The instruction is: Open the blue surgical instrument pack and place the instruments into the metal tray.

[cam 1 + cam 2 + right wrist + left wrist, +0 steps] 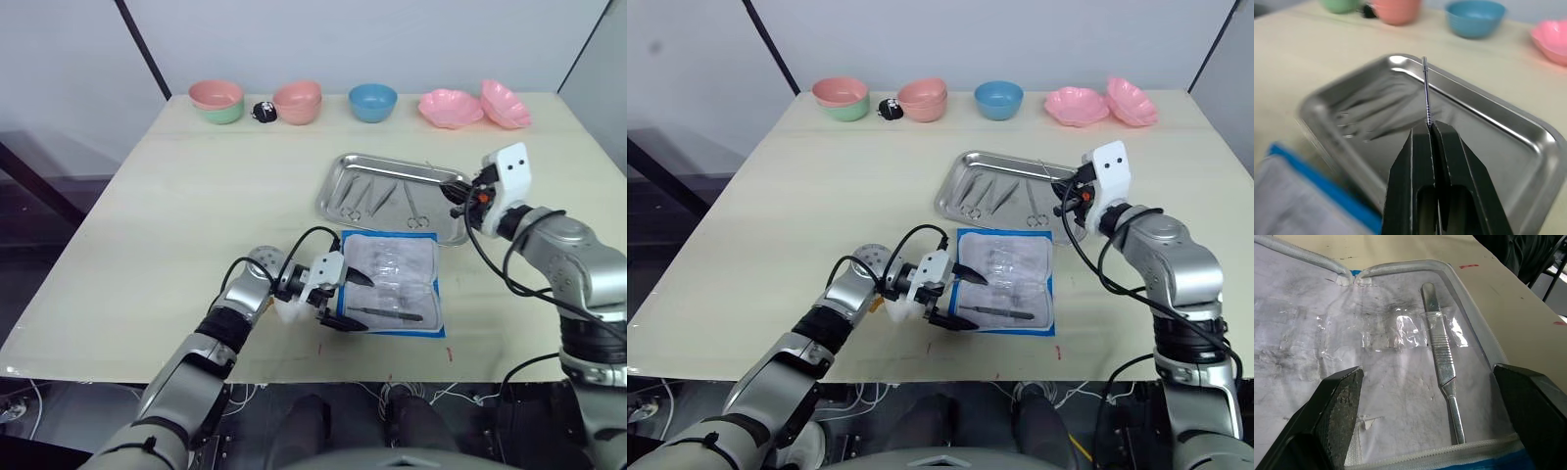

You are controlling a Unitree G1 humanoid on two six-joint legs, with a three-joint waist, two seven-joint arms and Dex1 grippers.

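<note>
The blue surgical instrument pack is lying unfolded on the desk, just in front of the metal tray, its clear pockets facing up. The left end effector is hovering at the pack's left edge with its black fingers spread wide — nothing is gripped between them — and a flat metal scalpel handle is resting in a pocket on the near half of the pack. The right end effector is hanging over the tray's right end, its jaws pressed together on a slim metal instrument that is sticking out past the fingertips above the tray. Several scissors and forceps are lying inside the tray. Coloured bowls are standing in a row along the desk's far edge.
</note>
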